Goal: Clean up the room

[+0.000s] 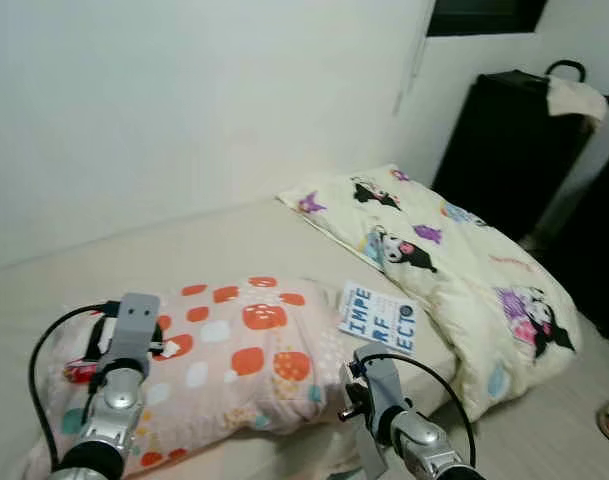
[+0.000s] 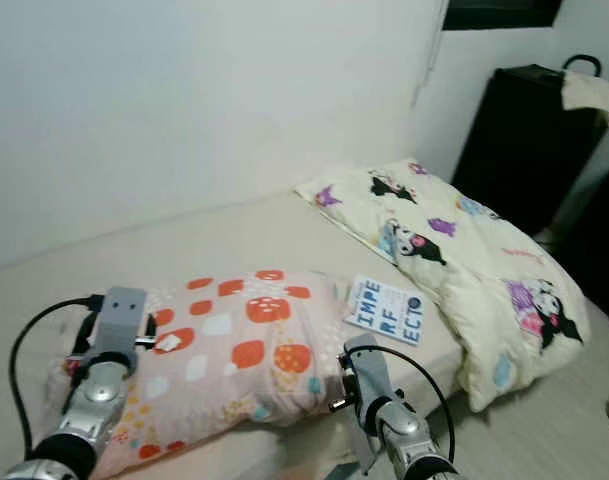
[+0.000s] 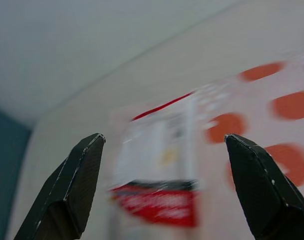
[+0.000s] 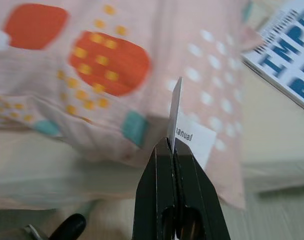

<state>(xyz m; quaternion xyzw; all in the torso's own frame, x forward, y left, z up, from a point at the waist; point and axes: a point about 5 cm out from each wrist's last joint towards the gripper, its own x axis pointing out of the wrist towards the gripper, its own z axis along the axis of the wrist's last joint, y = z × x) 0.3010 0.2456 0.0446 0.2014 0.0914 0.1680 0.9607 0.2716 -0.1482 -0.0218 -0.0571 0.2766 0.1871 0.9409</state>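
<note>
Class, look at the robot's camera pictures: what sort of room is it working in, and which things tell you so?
Most likely a bedroom: a mattress against the wall carries a spotted pillow and a cartoon-print duvet.

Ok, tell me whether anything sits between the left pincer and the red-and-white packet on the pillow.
Nothing visible does. The left pincer is open and points straight at the red-and-white packet, which lies uncovered on the spotted pillow.

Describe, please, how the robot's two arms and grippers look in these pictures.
Both arms are silver metal with rounded joints and a boxy grey wrist block; a black cable loops beside each. The left gripper has two long, tapering matte black fingers. The right gripper has the same black fingers.
</note>
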